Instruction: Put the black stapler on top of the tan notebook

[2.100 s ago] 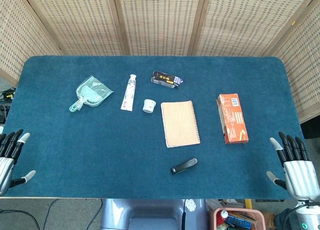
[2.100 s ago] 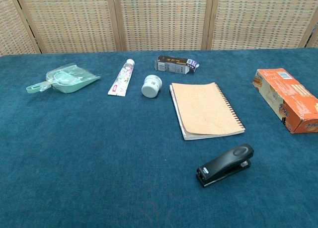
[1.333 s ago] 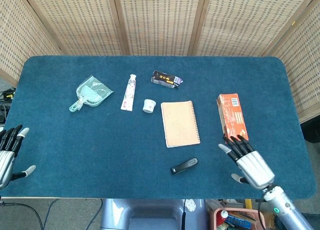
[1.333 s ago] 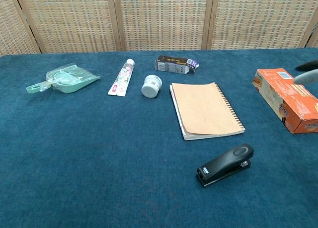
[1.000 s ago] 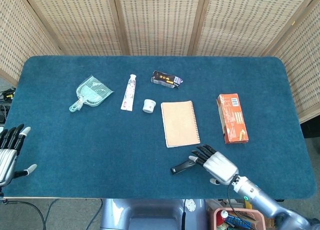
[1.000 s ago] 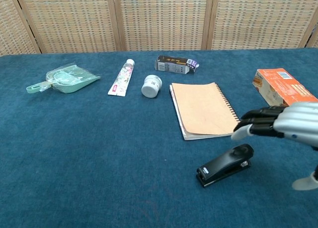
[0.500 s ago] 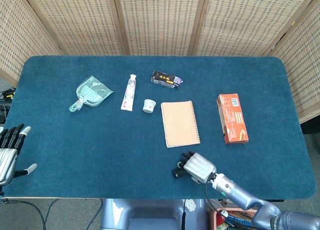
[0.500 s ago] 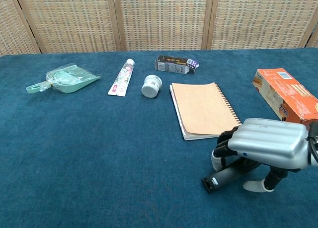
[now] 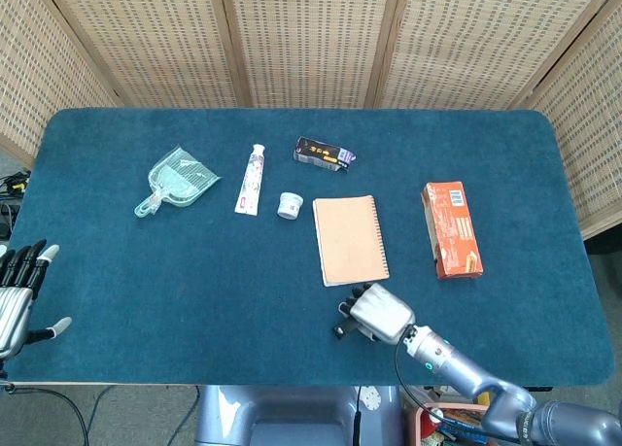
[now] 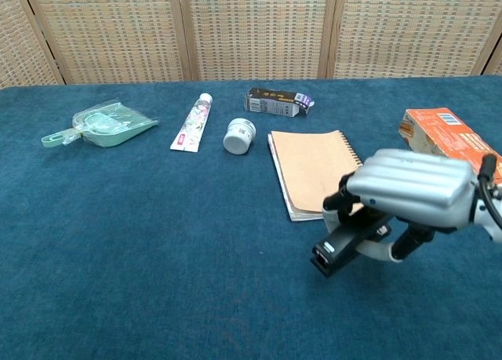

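Note:
The black stapler (image 10: 339, 245) is gripped by my right hand (image 10: 412, 189), which covers most of it from above; its front end sticks out to the left and appears raised off the cloth. In the head view only a black tip of the stapler (image 9: 341, 328) shows beside the right hand (image 9: 379, 314). The tan spiral notebook (image 9: 350, 240) lies flat just beyond the hand, its near right corner hidden behind the fingers in the chest view, notebook (image 10: 318, 170). My left hand (image 9: 17, 298) stays open at the table's front left edge, holding nothing.
An orange box (image 9: 451, 228) lies right of the notebook. To its left are a white jar (image 9: 289, 205), a toothpaste tube (image 9: 251, 178), a small dark box (image 9: 326, 154) and a green dustpan (image 9: 177, 179). Wicker screens close off the back.
My right hand came in from the right edge, closed over the stapler, and has now lifted it and shifted it toward the notebook. The left hand has barely moved.

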You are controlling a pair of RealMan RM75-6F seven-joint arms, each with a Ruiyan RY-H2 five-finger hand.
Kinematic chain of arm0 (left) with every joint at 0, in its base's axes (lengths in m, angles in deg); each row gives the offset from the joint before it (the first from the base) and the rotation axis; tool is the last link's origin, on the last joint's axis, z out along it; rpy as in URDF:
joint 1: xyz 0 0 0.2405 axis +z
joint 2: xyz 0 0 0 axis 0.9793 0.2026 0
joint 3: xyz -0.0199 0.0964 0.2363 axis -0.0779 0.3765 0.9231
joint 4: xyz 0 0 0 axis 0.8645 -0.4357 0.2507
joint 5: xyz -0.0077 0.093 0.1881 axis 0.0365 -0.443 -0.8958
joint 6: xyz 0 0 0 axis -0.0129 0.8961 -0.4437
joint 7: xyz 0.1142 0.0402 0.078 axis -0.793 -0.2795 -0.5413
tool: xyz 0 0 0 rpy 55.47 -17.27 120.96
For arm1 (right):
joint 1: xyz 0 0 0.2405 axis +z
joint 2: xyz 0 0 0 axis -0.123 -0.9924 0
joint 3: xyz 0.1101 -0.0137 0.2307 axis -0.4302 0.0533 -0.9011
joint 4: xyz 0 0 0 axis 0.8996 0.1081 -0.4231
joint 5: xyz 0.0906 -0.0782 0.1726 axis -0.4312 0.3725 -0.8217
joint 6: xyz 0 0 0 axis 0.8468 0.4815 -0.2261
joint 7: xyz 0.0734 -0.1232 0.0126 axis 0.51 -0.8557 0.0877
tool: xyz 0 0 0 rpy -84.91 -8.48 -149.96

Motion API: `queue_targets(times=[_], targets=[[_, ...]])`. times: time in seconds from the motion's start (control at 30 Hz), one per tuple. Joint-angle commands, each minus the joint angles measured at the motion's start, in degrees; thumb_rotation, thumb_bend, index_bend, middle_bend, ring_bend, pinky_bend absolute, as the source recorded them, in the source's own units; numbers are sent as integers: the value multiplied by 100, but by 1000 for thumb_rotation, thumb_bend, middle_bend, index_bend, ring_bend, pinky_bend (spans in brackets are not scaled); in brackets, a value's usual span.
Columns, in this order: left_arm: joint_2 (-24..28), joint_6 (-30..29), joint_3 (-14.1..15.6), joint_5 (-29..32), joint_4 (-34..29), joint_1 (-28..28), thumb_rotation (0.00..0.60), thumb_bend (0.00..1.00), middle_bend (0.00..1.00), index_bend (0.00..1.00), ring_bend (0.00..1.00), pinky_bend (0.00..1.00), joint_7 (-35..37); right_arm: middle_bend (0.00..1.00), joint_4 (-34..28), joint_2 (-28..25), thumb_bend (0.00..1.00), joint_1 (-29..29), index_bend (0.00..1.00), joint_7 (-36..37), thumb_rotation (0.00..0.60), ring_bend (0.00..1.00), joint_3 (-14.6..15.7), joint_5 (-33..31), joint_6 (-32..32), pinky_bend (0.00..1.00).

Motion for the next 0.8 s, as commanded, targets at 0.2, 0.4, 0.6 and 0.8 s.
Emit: queue_targets(times=[0.2, 0.4, 0.6, 0.8], targets=[[8, 116, -59, 164, -3, -60, 600, 0, 0, 0, 0, 0, 19, 525, 79, -223, 541, 586, 549, -171, 600, 382, -954, -814, -331, 497], [14, 208, -98, 278, -10, -107, 600, 0, 0, 0, 0, 0, 17, 525, 1057, 221, 540, 1042, 549, -69, 600, 382, -1192, -1353, -872, 497], [14, 328, -161, 466, 22, -163, 600, 0, 0, 0, 0, 0, 40, 524, 2064, 666, 542, 1343, 549, 110, 600, 382, -944, -1256, -1103, 497], [10, 474, -215, 651, 57, -230, 600, 0, 0, 0, 0, 0, 51, 525, 2675, 832, 555, 1658, 549, 647, 600, 382, -550, -710, -1085, 497]])
